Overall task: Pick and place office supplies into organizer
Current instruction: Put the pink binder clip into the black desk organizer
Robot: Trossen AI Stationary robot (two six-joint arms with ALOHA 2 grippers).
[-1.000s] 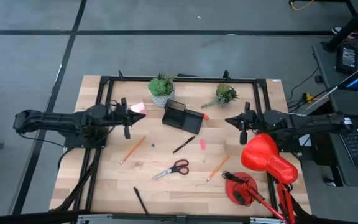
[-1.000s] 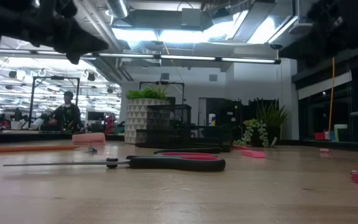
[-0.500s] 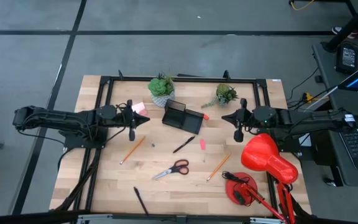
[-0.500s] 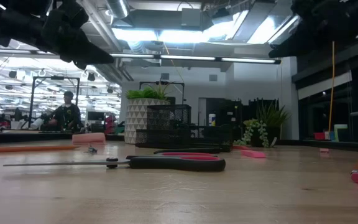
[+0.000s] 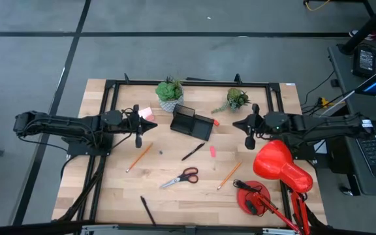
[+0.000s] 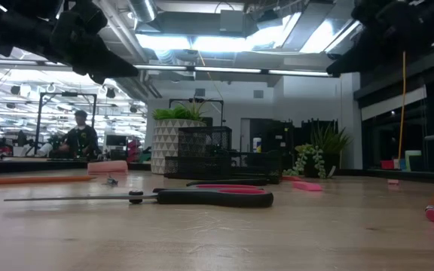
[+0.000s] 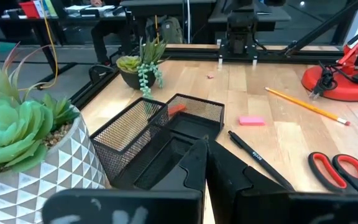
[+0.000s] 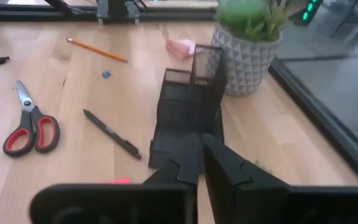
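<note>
The black mesh organizer [image 5: 192, 122] stands on the table's far middle, between my two grippers. My left gripper [image 5: 151, 126] hovers shut to its left, my right gripper [image 5: 235, 124] just starting to open to its right, both pointing at it and touching nothing. Red-handled scissors [image 5: 180, 177], two pencils [image 5: 138, 157] [image 5: 228, 175], two black pens [image 5: 192, 151] [image 5: 147, 210] and a pink eraser [image 5: 212, 151] lie flat on the wood. A pink sticky-note pad [image 5: 145, 113] lies beside the left gripper. An orange-red eraser [image 5: 215, 123] lies by the organizer's right end.
Two potted plants [image 5: 169, 93] [image 5: 237, 99] stand behind the organizer. A red desk lamp [image 5: 282, 166] fills the near right corner. A black frame [image 5: 188, 83] runs along the table's far and side edges. A person [image 6: 80, 139] sits in the room beyond.
My right gripper has gone a little toward the table's left, closer to the organizer, and is still moving. My left gripper has tipped slightly downward and come lower into the low view. Nothing on the table has moved.
</note>
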